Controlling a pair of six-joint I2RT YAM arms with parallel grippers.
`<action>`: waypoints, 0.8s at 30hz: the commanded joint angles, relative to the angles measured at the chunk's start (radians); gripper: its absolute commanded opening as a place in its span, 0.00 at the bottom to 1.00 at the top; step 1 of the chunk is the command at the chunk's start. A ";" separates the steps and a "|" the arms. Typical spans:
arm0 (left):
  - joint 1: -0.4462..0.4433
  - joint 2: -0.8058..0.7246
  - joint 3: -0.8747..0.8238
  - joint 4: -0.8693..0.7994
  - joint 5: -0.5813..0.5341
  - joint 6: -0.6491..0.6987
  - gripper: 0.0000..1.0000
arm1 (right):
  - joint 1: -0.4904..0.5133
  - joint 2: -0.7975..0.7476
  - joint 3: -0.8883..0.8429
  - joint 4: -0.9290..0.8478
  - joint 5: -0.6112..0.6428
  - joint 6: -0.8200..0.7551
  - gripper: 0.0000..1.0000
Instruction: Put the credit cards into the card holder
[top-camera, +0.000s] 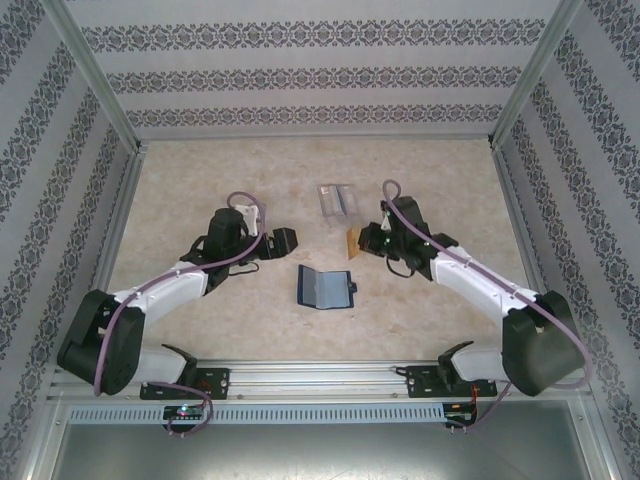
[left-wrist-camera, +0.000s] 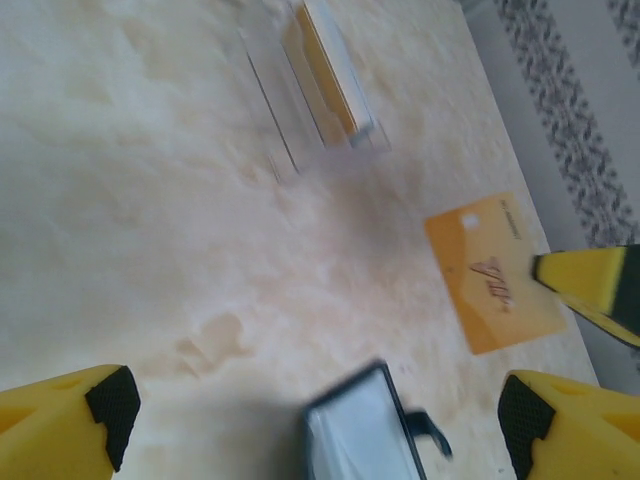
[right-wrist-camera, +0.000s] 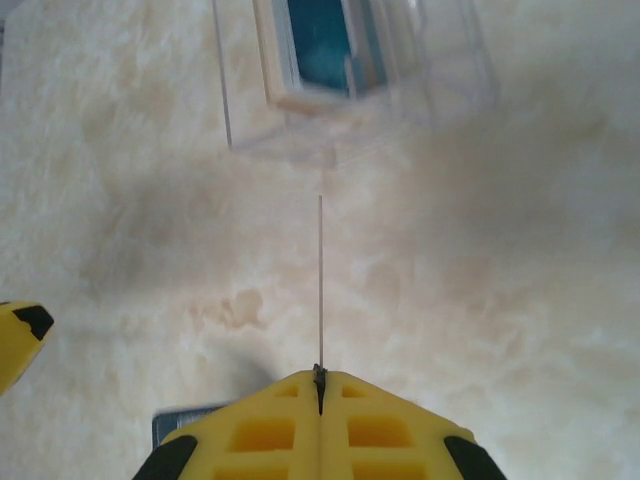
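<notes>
Though blur softens the left wrist view, the left gripper (top-camera: 283, 240) plainly has its jaws spread wide with nothing between them, hovering just left of and behind the card holder (top-camera: 325, 287). One card holder lies opened flat on the table (top-camera: 200, 180). In both wrist views only a corner of it shows, cut off at the bottom edge. Behind the holder lies one transparent case (top-camera: 337, 200) with a blue card (right-wrist-camera: 320, 40) and an orange-faced card (left-wrist-camera: 330, 70) inside; how many cards it holds in all is hard to make out. Right of and behind the holder, one orange card (left-wrist-camera: 490, 270) is pinched in the right gripper (right-wrist-camera: 320, 382), fingers pressed together on it. That arm's own camera sees this card edge-on, as a thin line. Two grippers in all
</notes>
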 joint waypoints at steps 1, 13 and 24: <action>-0.041 -0.040 -0.042 -0.207 -0.028 0.009 0.91 | 0.068 -0.041 -0.133 0.200 -0.075 0.129 0.00; -0.175 0.060 -0.021 -0.310 -0.096 -0.023 0.41 | 0.177 0.023 -0.328 0.502 -0.116 0.195 0.00; -0.196 0.124 0.006 -0.324 -0.160 -0.059 0.26 | 0.197 0.121 -0.373 0.589 -0.143 0.226 0.00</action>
